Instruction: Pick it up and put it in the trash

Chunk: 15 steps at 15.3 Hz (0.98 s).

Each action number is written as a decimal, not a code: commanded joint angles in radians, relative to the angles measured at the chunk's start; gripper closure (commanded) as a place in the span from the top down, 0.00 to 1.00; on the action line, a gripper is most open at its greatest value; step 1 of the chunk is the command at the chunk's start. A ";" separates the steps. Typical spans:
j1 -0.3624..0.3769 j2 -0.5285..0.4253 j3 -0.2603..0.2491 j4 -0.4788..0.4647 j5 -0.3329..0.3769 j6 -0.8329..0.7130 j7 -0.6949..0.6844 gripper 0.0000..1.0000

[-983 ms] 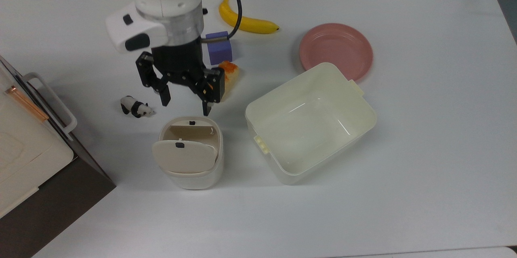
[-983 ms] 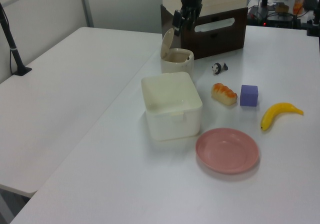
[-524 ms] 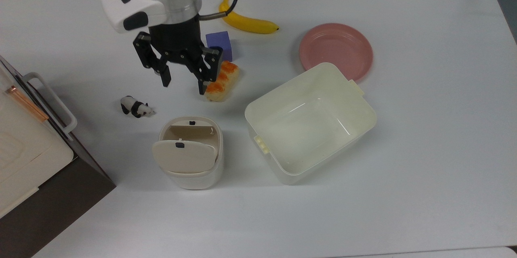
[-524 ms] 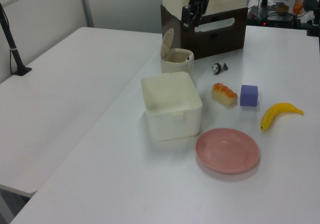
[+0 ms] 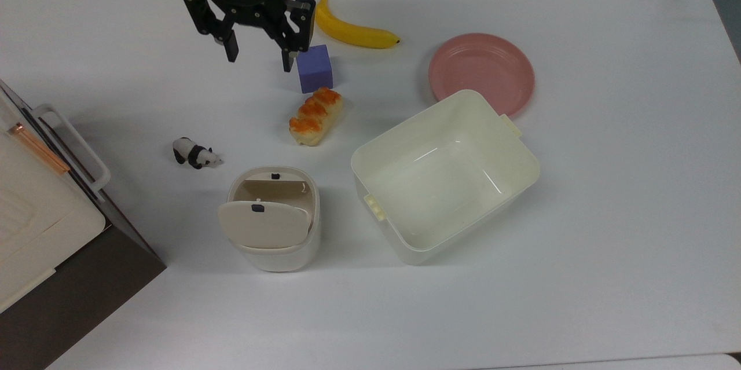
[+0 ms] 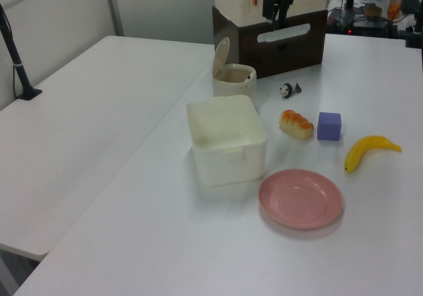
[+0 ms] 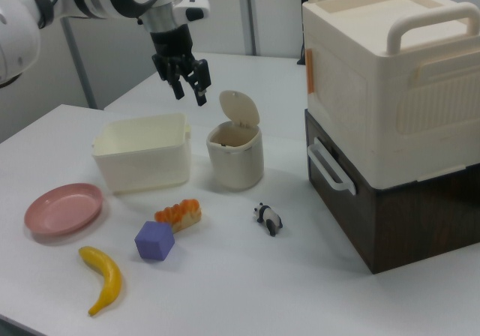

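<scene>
The trash (image 5: 278,259) is a small cream-beige bin in the top view's lower middle, with its flap lid (image 5: 263,223) swung open; it also stands in the left view (image 6: 232,81) and the right view (image 7: 235,158). The paper ball is out of view. My gripper (image 5: 259,59) hangs open and empty well above the table, beyond the trash toward the top view's top edge, just left of the purple cube (image 5: 315,69). The same gripper shows in the left view (image 6: 277,13) and the right view (image 7: 190,94).
A large cream tub (image 5: 400,244) stands right of the trash in the top view. A bread piece (image 5: 315,115), a banana (image 5: 353,31), a pink plate (image 5: 480,63) and a panda figurine (image 5: 194,153) lie around. A stacked cream and brown box (image 5: 35,208) fills the top view's left edge.
The gripper has drawn back from just beyond the trash towards the top view's top edge, past the bread, staying open. Nothing on the table has moved.
</scene>
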 commanded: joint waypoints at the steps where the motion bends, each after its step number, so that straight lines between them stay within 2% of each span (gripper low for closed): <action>1: -0.012 -0.107 0.009 -0.150 0.016 0.007 -0.041 0.72; 8: -0.002 -0.184 0.013 -0.211 0.031 -0.015 -0.052 0.70; 15: 0.001 -0.214 0.012 -0.254 0.042 -0.027 -0.050 0.70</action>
